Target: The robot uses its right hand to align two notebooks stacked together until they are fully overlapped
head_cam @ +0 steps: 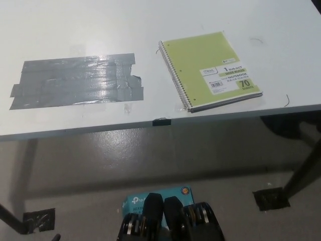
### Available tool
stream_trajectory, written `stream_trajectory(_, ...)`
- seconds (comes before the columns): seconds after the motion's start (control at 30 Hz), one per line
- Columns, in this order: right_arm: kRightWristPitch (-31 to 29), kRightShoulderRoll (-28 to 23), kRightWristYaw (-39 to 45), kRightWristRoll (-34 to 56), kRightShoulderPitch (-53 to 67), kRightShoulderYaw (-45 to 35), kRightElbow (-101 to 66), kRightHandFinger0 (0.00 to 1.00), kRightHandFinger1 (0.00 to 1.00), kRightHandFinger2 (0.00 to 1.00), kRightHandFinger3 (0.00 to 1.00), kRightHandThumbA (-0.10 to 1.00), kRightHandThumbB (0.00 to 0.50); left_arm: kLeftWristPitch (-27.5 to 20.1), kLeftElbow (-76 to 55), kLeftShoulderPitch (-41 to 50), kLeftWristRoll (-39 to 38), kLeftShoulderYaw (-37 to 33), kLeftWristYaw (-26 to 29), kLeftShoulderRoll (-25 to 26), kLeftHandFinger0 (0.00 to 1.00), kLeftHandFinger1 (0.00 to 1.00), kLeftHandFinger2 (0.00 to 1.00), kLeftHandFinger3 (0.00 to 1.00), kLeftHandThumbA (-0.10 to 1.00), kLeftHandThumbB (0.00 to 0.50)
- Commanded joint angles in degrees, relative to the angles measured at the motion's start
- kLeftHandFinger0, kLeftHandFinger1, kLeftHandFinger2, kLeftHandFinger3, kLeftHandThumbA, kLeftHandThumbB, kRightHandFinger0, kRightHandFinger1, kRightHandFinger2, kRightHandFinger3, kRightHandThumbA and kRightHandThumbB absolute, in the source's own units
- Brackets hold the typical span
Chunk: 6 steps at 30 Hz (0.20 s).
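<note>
A green spiral notebook (208,68) lies on the white table (150,30) near its front edge, right of centre, turned a little counter-clockwise. Its spiral binding runs down the left side. Under it, page edges of the stack show along the bottom edge; whether a second notebook lies beneath I cannot tell. Neither hand is in the head view.
A patch of grey duct tape (77,80) covers the table's left part. A small black tape mark (161,121) sits on the front edge. Below the table are the grey floor, a blue box (150,197) and taped table legs (271,198).
</note>
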Motion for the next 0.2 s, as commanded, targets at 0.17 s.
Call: stream_trajectory(0.17,0.34,-2.46,-0.67,0.70,-0.55,0.69,-1.19,1.00,1.00,1.00,1.00,0.81,0.175,-0.11,-1.61,-0.33,0.40,0.66,0.24,1.98,0.42,0.48,0.65,1.00,1.00,0.500)
